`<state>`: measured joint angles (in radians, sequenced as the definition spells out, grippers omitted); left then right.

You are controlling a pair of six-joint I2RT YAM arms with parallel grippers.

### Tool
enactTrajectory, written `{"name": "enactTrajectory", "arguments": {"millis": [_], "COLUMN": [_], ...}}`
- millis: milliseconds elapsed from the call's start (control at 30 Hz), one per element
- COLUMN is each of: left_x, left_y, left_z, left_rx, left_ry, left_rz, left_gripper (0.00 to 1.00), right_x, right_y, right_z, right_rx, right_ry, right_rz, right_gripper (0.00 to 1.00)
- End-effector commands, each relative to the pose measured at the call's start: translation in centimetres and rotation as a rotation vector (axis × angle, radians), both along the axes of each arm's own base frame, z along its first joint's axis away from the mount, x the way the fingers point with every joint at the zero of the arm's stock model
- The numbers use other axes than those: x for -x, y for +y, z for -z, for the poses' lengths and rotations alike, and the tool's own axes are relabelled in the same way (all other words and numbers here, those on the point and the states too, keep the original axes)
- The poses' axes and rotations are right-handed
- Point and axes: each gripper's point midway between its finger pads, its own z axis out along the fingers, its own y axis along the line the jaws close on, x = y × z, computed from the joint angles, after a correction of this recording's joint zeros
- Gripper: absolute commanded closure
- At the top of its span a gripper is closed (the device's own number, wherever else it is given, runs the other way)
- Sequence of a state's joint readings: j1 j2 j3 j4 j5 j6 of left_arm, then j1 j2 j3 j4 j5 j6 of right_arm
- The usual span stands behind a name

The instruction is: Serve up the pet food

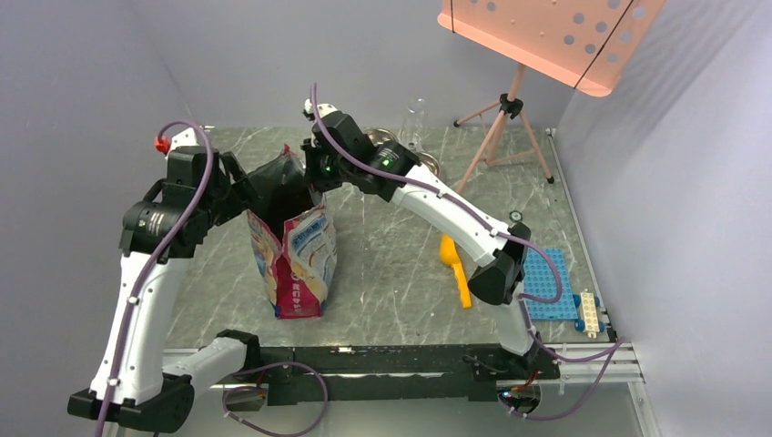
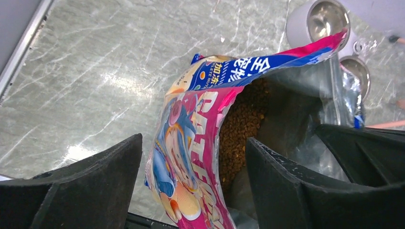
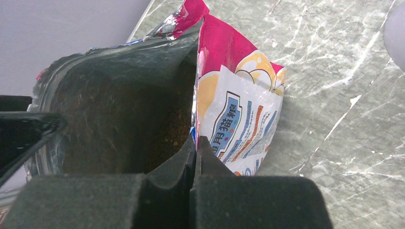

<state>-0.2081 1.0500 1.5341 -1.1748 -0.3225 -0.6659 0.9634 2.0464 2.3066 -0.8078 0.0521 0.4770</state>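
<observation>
The printed pet food bag (image 1: 296,259) stands open at the table's left middle. Dark-brown kibble (image 2: 241,129) fills its inside and also shows dimly in the right wrist view (image 3: 169,136). My right gripper (image 3: 196,145) is shut on the bag's rim (image 3: 198,95) at its far-right edge and holds the mouth open (image 1: 319,173). My left gripper (image 2: 191,167) is open at the bag's left side (image 1: 248,189). One finger (image 2: 95,181) is outside the bag wall (image 2: 186,143) and the other finger (image 2: 282,186) is inside, neither pressing it.
A yellow scoop (image 1: 455,267) lies on the table right of the bag. Two metal bowls (image 2: 325,19) (image 2: 356,71) stand behind the bag, beside a clear bottle (image 1: 415,123). A blue stud plate (image 1: 549,282) and a tripod (image 1: 505,127) are at the right.
</observation>
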Motion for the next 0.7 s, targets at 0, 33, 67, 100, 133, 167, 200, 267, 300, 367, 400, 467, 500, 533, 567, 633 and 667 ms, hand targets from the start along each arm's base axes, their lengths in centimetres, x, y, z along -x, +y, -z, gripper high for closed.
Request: {"name": "enactTrajectory", "arguments": {"millis": [0,33,67,100,133,167,200,267,300,367,400,467,500,533,567,633,667], "left_x": [-1.8,-2.1,-2.4,-2.7,-2.8,-3.0,-3.3,-3.7,-4.0,-4.2,-4.1,-3.4,-2.5,-1.4,-0.1,1.1,1.2], "left_y": [-1.4,-1.6,-1.5,-1.2,-0.8,-0.5,-0.4,-0.4,-0.4,0.1,0.5,2.6,4.1,6.0,7.6,9.8,10.4], "left_z": [1.2,1.6,2.0,2.5,2.9,3.1,3.4,3.6,3.4,3.0,2.6,1.4,0.9,0.0,-0.8,-3.5,-4.8], "left_rx": [0.002,-0.004,-0.017,-0.036,-0.054,-0.069,-0.076,-0.071,-0.068,-0.072,-0.086,-0.167,-0.221,-0.276,-0.319,-0.443,-0.474], "left_ry": [0.009,0.017,0.029,0.046,0.063,0.074,0.081,0.069,0.046,0.016,0.012,0.034,0.073,0.112,0.146,0.167,0.143], "left_rz": [0.091,0.105,0.104,0.092,0.075,0.062,0.056,0.046,0.042,0.007,-0.013,-0.098,-0.171,-0.281,-0.391,-0.478,-0.497], "left_gripper": [0.17,0.16,0.17,0.17,0.17,0.18,0.21,0.32,0.45,0.71,0.82,1.00,1.00,1.00,1.00,1.00,1.00], "right_x": [0.9,0.9,1.0,1.1,1.2,1.2,1.3,1.4,1.5,1.7,1.7,2.3,2.6,3.1,3.6,4.3,4.6], "right_y": [-1.2,-1.2,-1.2,-1.2,-1.1,-1.1,-1.0,-0.8,-0.7,-0.5,-0.4,0.1,0.4,0.8,1.3,2.2,2.7], "right_z": [-10.3,-10.1,-10.0,-9.9,-9.7,-9.6,-9.5,-9.3,-9.2,-9.1,-9.1,-9.1,-9.2,-9.3,-9.5,-9.9,-10.2], "right_rx": [-0.237,-0.234,-0.232,-0.230,-0.230,-0.229,-0.229,-0.225,-0.225,-0.229,-0.233,-0.247,-0.258,-0.269,-0.284,-0.325,-0.347], "right_ry": [-0.143,-0.138,-0.133,-0.130,-0.125,-0.121,-0.116,-0.107,-0.103,-0.093,-0.089,-0.073,-0.067,-0.062,-0.058,-0.046,-0.035], "right_rz": [0.011,0.010,0.007,0.004,0.002,0.000,-0.003,-0.010,-0.014,-0.024,-0.029,-0.062,-0.086,-0.121,-0.161,-0.221,-0.244], "right_gripper": [1.00,1.00,1.00,1.00,1.00,1.00,1.00,1.00,1.00,1.00,1.00,1.00,1.00,1.00,1.00,1.00,1.00]}}
